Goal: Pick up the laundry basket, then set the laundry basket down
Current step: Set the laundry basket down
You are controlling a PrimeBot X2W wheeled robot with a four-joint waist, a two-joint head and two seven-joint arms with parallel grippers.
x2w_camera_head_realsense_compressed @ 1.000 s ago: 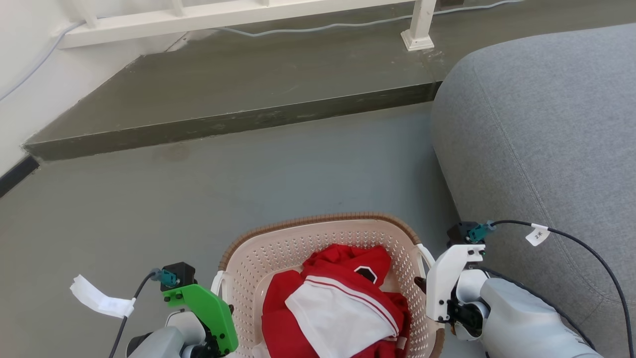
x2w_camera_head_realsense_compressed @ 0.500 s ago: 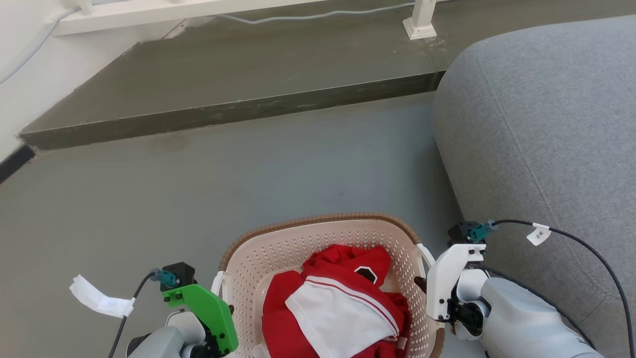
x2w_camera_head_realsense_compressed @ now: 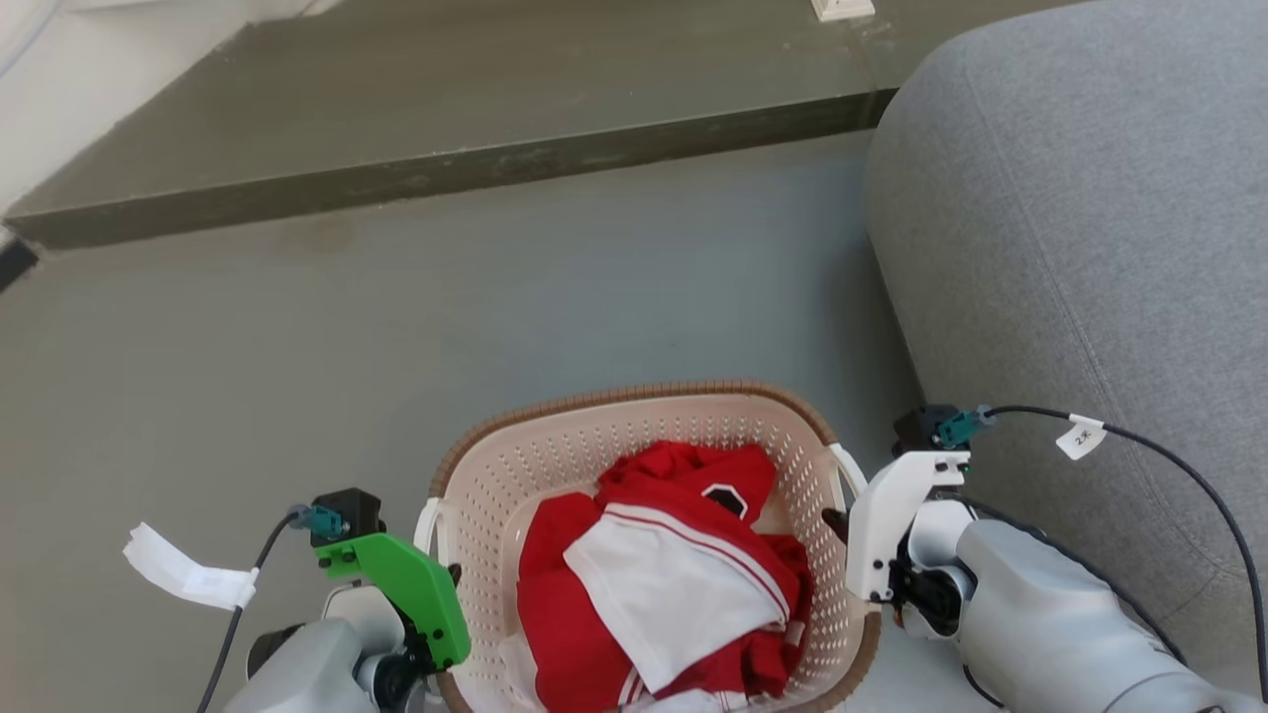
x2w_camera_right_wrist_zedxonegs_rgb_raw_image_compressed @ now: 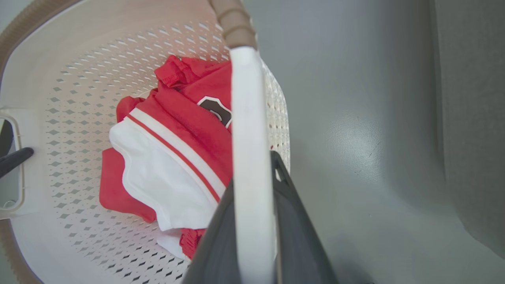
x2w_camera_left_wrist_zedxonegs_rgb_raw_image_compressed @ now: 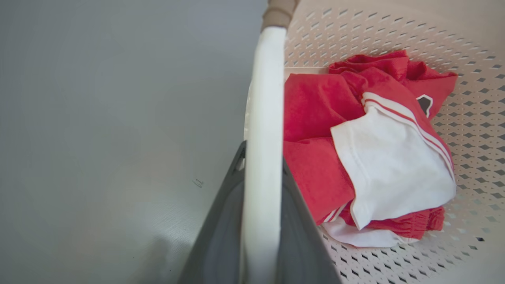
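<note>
The laundry basket [x2w_camera_head_realsense_compressed: 555,458] is a cream perforated tub with a brown woven-look rim, at the bottom centre of the head view between my two arms. Red and white clothes [x2w_camera_head_realsense_compressed: 674,564] lie inside it. My left gripper [x2w_camera_left_wrist_zedxonegs_rgb_raw_image_compressed: 262,152] is shut on the white left handle [x2w_camera_left_wrist_zedxonegs_rgb_raw_image_compressed: 263,98], with a dark finger on each side of it. The right gripper [x2w_camera_right_wrist_zedxonegs_rgb_raw_image_compressed: 254,167] is shut on the white right handle [x2w_camera_right_wrist_zedxonegs_rgb_raw_image_compressed: 246,110] in the same way. In the head view the left gripper [x2w_camera_head_realsense_compressed: 448,574] and right gripper [x2w_camera_head_realsense_compressed: 834,520] press against the basket's sides. Grey floor shows beneath both handles.
A large grey upholstered seat [x2w_camera_head_realsense_compressed: 1090,198] stands close on the right of the basket. A raised dark step [x2w_camera_head_realsense_compressed: 446,168] crosses the back, with a white post foot [x2w_camera_head_realsense_compressed: 842,8] on it. Open grey floor [x2w_camera_head_realsense_compressed: 396,337] lies ahead and to the left.
The whole head picture has shifted, so the camera has moved: step and railing slid towards the top. Basket and both grippers sit slightly higher in view together, with the hold on the handles unchanged.
</note>
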